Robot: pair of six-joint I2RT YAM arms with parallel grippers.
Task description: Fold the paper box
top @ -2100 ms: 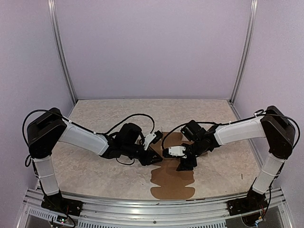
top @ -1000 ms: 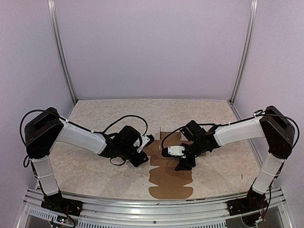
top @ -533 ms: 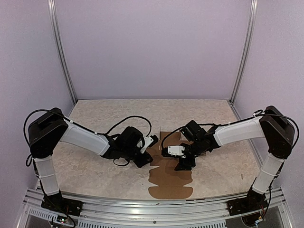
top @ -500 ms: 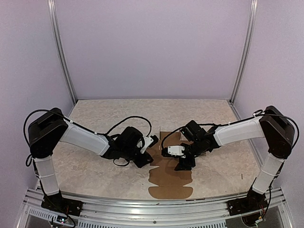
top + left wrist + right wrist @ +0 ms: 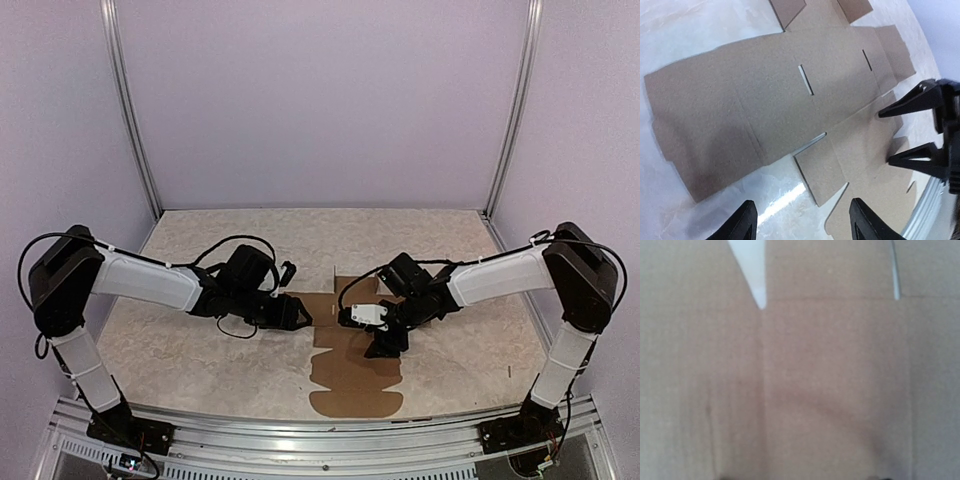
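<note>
The paper box (image 5: 350, 385) is a flat brown die-cut sheet lying on the table between the two arms. In the left wrist view the paper box (image 5: 765, 100) shows its panels, slots and flaps. My left gripper (image 5: 300, 316) hovers low at the sheet's left edge, open; in its own view the left gripper (image 5: 802, 227) has only bare table and a flap corner between its fingers. My right gripper (image 5: 378, 345) points down onto the middle of the sheet, and in the left wrist view the right gripper (image 5: 884, 137) has its fingers spread. Cardboard (image 5: 830, 380) fills the right wrist view.
The beige marbled table (image 5: 180, 350) is enclosed by pale walls with metal posts (image 5: 135, 130). An aluminium rail (image 5: 300, 435) runs along the near edge, just below the sheet's rounded tabs. Black cables loop above both wrists.
My left gripper has opened, turned and drawn back to the left off the sheet's left side. The right gripper has stayed down on the sheet.
</note>
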